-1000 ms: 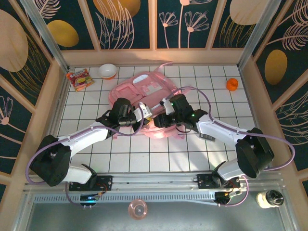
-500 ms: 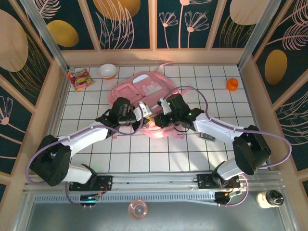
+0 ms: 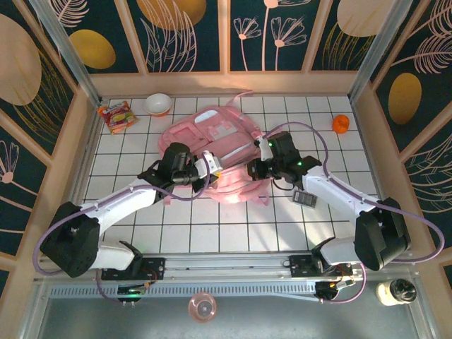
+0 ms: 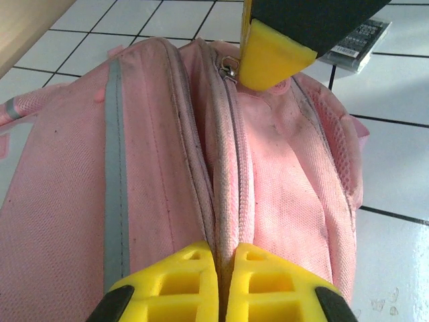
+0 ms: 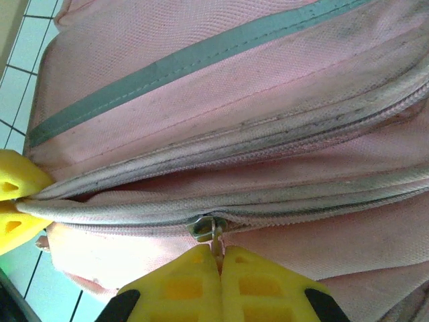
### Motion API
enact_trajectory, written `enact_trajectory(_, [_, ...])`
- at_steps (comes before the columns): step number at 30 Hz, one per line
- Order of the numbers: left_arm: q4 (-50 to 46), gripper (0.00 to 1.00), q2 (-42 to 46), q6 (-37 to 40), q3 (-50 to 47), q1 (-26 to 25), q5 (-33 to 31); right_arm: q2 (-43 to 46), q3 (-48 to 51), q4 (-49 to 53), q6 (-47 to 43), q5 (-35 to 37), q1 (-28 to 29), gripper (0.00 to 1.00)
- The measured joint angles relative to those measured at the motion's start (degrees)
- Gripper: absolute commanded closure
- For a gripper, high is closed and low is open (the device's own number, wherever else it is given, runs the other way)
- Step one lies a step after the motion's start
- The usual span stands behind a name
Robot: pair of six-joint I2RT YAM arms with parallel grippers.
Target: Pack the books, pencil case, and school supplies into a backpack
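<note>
Both grippers are pressed together on the pink backpack [image 3: 212, 138], mid-table. Left gripper [image 4: 223, 268] pinches the zip seam, right gripper [image 5: 219, 268] pinches the zipper pull [image 5: 213, 231]. Zip axis runs left-right between them, so the pull likely tracks right, away from the left anchor.

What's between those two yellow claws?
The backpack, its zipper line running from the left gripper, pinching fabric, to the right gripper on the zipper pull; the left wrist view shows this.

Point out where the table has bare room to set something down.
Bare tiles: the near strip between the backpack and the table's near edge, and the left side below the snack packet. Crowded around the backpack and calculator.
</note>
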State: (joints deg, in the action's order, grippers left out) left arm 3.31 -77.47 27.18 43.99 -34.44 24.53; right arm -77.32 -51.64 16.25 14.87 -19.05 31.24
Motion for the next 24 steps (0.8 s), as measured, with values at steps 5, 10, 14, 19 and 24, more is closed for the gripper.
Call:
enact_trajectory(5, [-0.2, 0.44, 2.5, -8.3, -1.2, 0.1, -2.5, 0.0, 0.4, 0.1, 1.0, 0.9, 2.3, 1.0])
enact_trajectory(10, [0.2, 0.34, 10.4, -33.8, -2.0, 0.7, -11.3, 0.0, 3.2, 0.1, 4.4, 3.0, 4.9, 1.0])
enact_trajectory(14, [0.4, 0.35, 19.8, -59.1, -6.8, 0.8, -18.7, 0.2, 4.7, -1.0, 7.2, 4.1, 5.7, 1.0])
enact_trajectory(19, [0.4, 0.36, 24.8, -85.5, -18.5, 0.8, -22.2, 0.6, 5.7, -2.5, 9.5, 5.3, 6.6, 1.0])
enact_trajectory(24, [6.7, 0.43, 22.4, -99.9, -29.6, 0.8, -22.2, 0.6, 5.7, -3.2, 11.0, 6.4, 8.6, 1.0])
